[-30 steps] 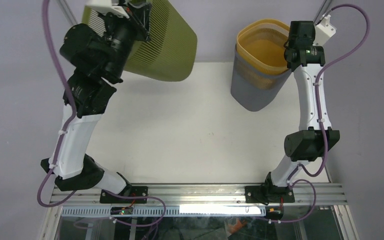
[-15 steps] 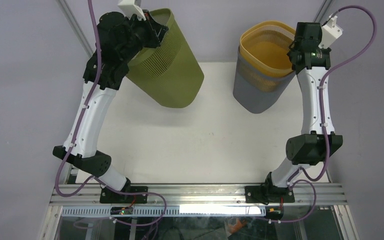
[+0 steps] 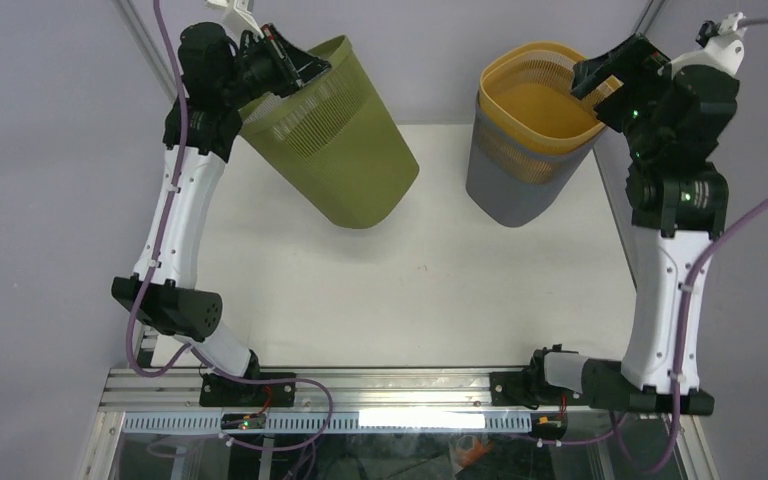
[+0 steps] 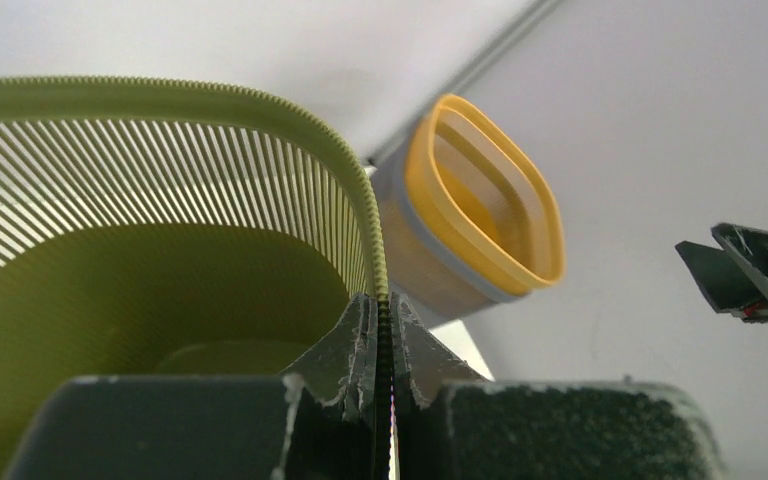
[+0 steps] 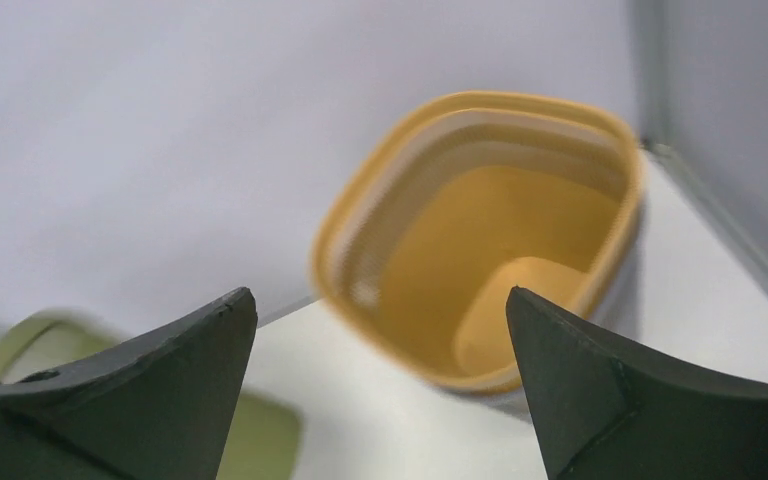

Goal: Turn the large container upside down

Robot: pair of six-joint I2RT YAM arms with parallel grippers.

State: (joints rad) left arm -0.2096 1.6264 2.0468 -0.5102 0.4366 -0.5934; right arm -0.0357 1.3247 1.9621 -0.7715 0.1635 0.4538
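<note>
Your left gripper (image 4: 380, 305) clenched on rim of green container (image 3: 345, 150). Container tilted over far-left of table (image 3: 410, 290), mouth up. Flip not done: you still roll it over, set it rim-down. Right gripper (image 5: 380, 300) released, above yellow container (image 3: 520, 140).

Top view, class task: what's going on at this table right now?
The left gripper is shut on the rim of the green basket, holding it tilted over the table. The right gripper hangs open above the orange and grey basket, which stands upright, and holds nothing. Neither basket is upside down yet.
</note>
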